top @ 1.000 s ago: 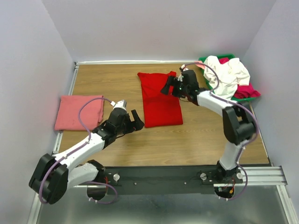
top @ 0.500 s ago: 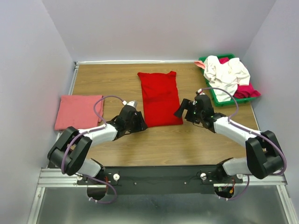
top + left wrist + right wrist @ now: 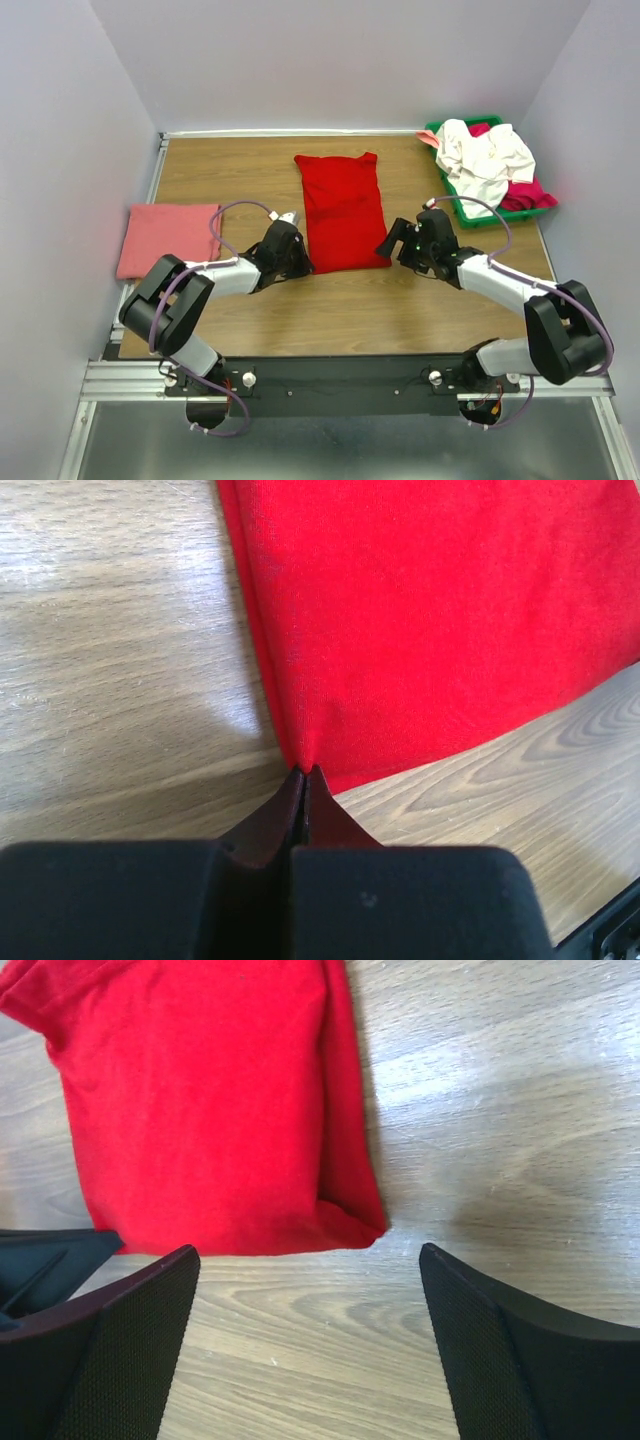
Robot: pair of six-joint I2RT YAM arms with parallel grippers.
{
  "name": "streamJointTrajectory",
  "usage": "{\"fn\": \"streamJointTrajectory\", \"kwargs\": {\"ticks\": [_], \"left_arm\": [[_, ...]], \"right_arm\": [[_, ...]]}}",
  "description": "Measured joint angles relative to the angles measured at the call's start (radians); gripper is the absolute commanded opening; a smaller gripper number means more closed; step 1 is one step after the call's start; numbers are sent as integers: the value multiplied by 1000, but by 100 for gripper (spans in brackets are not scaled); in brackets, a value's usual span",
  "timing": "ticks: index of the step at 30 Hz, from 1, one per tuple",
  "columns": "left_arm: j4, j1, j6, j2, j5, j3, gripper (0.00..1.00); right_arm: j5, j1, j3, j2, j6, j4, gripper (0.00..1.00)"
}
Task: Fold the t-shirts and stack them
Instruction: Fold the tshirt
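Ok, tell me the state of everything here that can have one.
red t-shirt, folded lengthwise, lying flat
left gripper, shut on the red t-shirt's near corner
right gripper, open beside the other near corner
pink t-shirt, folded square, lying flat
white and magenta t-shirts, unfolded, heaped in the green tray

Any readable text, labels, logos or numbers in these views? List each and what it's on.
None readable in any view.
red shirt: plain, no print or tag showing.
pink folded shirt: plain.
green tray and the clothes pile in it: no label visible.
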Motion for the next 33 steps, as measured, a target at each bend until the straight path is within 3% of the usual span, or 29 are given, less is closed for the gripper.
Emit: {"fn": "streamJointTrajectory", "kwargs": {"ticks": [5, 9, 12, 13, 16, 23, 25, 26, 30, 33], "left_arm": [[4, -3, -5, -12, -1, -14, 0], [3, -14, -9, -24, -1, -26, 0], [3, -24, -12, -24, -1, -26, 0], [3, -27, -12, -24, -1, -26, 0], [2, -35, -15, -24, -2, -26, 0], [1, -39, -27, -24, -9, -27, 0], [1, -40, -32, -27, -9, -31, 0], [2, -41, -35, -29, -10, -33, 0], [2, -53, -44, -48, -16, -52, 0], [1, -68, -58, -73, -20, -77, 0]], "right_arm": [[10, 0, 2, 39, 33, 2, 79], [8, 0, 2, 90, 48, 4, 76], [9, 0, 11, 108, 61, 19, 66], [8, 0, 12, 117, 67, 26, 57], [5, 0, 13, 134, 72, 37, 49], [-5, 0, -32, 113, 86, 68, 47], [-11, 0, -53, 95, 89, 79, 42], [-12, 0, -60, 91, 92, 81, 34], [-19, 0, -95, 72, 98, 93, 25], [-23, 1, -109, 66, 99, 100, 12]]}}
